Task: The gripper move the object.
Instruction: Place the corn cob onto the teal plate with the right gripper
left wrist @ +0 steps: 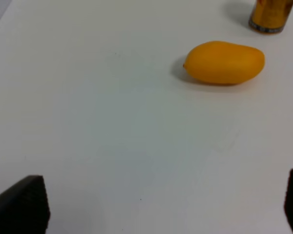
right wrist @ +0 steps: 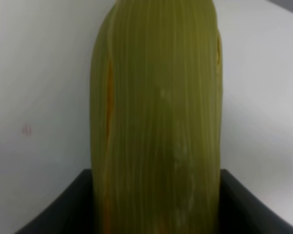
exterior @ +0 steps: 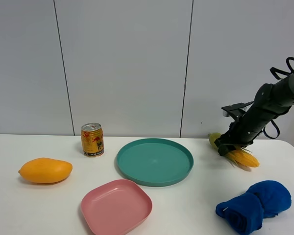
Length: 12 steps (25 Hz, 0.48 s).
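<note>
The corn cob (exterior: 241, 155) lies on the white table at the far right, yellow kernels toward the front, pale green husk end (exterior: 214, 139) toward the back. My right gripper (exterior: 227, 146) is down around its middle. In the right wrist view the green husk (right wrist: 156, 117) fills the frame between the black jaws, which touch both its sides. My left gripper (left wrist: 166, 204) is open and empty above bare table, out of the exterior high view. The orange mango (left wrist: 224, 62) lies ahead of it.
A teal round plate (exterior: 155, 161) sits mid-table with a pink square plate (exterior: 116, 205) in front of it. A gold can (exterior: 92, 139) stands back left, the mango (exterior: 45, 170) at the left. A blue cloth (exterior: 255, 204) lies front right.
</note>
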### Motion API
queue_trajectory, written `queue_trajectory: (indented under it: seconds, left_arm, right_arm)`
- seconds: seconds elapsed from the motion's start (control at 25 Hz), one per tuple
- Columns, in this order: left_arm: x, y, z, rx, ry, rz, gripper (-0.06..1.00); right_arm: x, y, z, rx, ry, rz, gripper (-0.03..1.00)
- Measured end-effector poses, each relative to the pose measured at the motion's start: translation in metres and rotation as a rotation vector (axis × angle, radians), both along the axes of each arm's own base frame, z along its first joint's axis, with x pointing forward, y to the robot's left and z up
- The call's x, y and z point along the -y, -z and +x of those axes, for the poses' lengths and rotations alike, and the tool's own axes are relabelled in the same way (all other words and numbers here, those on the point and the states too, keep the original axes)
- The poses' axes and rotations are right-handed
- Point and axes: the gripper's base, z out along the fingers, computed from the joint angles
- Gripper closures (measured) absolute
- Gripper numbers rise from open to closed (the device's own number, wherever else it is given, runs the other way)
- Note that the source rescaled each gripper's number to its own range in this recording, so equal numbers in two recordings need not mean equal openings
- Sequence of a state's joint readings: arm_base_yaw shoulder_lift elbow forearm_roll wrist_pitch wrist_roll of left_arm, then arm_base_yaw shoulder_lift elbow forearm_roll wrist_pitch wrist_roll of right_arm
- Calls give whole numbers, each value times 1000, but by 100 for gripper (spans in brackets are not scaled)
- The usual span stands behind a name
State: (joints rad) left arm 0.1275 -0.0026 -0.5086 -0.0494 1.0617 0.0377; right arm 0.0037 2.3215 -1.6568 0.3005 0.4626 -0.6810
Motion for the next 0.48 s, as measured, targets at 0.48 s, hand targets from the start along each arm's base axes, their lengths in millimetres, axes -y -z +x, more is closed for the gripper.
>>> queue_trajectory:
  seconds: [0.48]
  left_arm:
    - [0, 0, 0, 0, 0, 0, -6]
  right_arm:
    - [-18, -97, -20, 33, 64, 120, 97]
